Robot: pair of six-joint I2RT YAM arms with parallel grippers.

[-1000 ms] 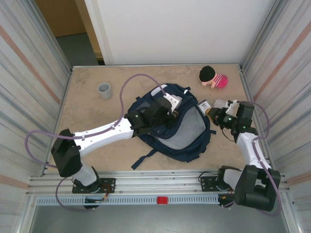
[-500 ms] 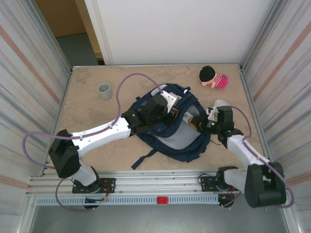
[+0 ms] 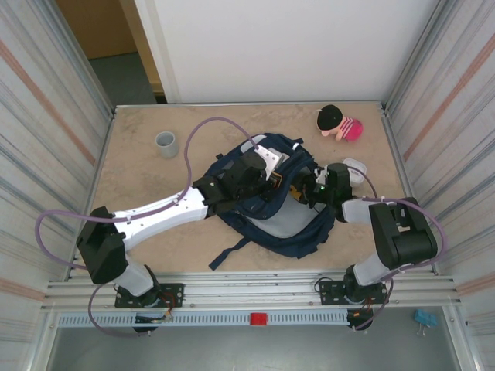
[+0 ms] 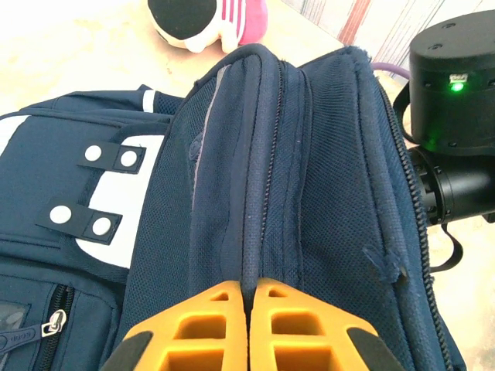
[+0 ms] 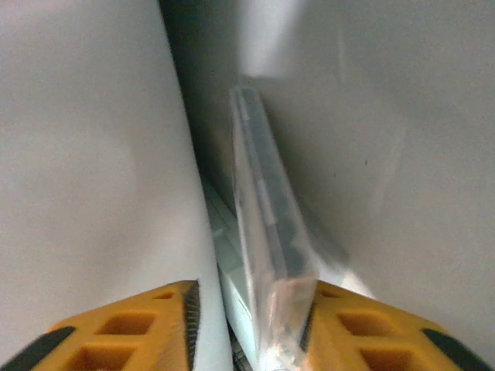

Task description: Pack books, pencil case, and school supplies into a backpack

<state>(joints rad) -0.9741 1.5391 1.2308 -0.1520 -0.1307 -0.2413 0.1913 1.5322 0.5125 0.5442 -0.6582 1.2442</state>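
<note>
Where my left pincer is clamped shut on a rim seam of the backpack, the bag lies in the middle of the desk, mouth open. My right pincer is inside that mouth, jaws parted and gripping nothing. A small pack in clear plastic stands edge-on between them, nearer the right finger. Its front is hidden, and grey lining blocks the rest. Bare desk lies left, by the cup. Ribbed walls close both sides.
</note>
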